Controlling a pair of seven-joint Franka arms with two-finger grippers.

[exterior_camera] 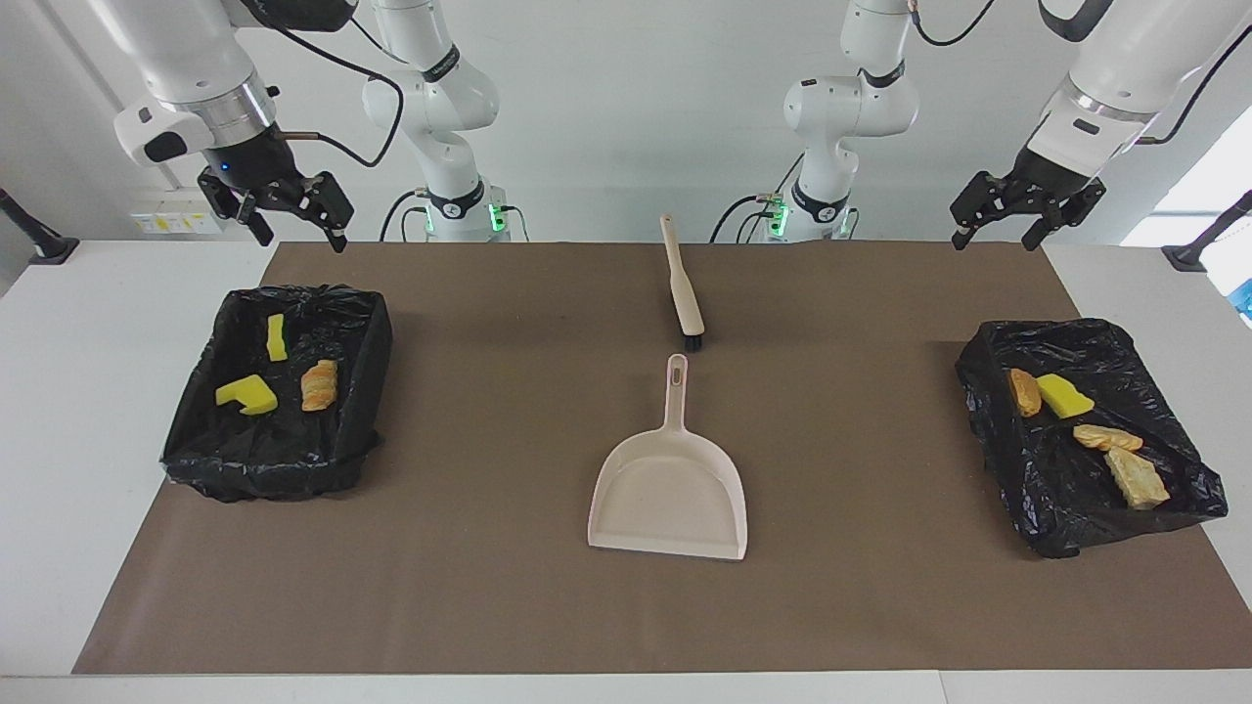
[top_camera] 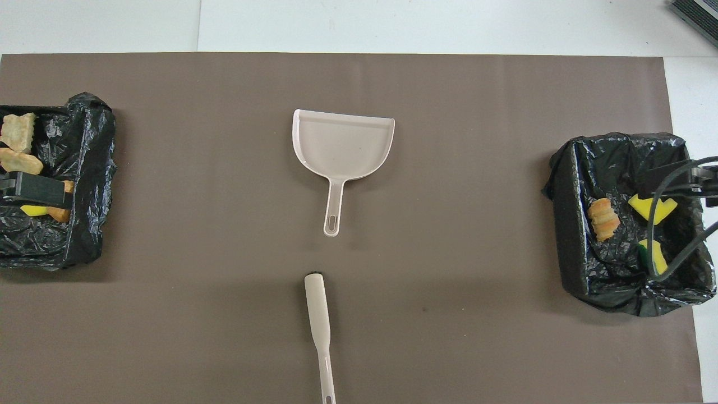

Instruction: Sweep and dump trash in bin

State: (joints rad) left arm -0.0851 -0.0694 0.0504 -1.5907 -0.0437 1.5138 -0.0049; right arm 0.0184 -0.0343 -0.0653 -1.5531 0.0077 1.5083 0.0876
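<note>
Closest to my robots I see both grippers up in the air, and both arms just wait there. My left gripper (exterior_camera: 1007,227) hangs over the edge of the brown mat (exterior_camera: 489,606) at the left arm's end of the table, with its fingers spread apart and nothing in them. My right gripper (exterior_camera: 293,227) hangs over the mat's edge at the right arm's end, and its fingers are spread apart and hold nothing too. Next comes the beige hand brush (exterior_camera: 682,284), lying flat in the middle of the mat with its black bristles pointing away from the robots. A little farther out lies the beige dustpan (exterior_camera: 670,484), with its handle pointing at the brush. The two do not touch, and there is nothing in the pan. At each end of the table sits a bin with a black bag in it. The bin at the right arm's end (exterior_camera: 210,460) holds three bits of trash: two yellow sponge scraps (exterior_camera: 277,336) and one orange scrap (exterior_camera: 319,383). The bin at the left arm's end (exterior_camera: 1076,533) holds four more: an orange piece (exterior_camera: 1023,391), a yellow piece (exterior_camera: 1064,395) beside it, and two tan pieces (exterior_camera: 1135,477) farther out.
</note>
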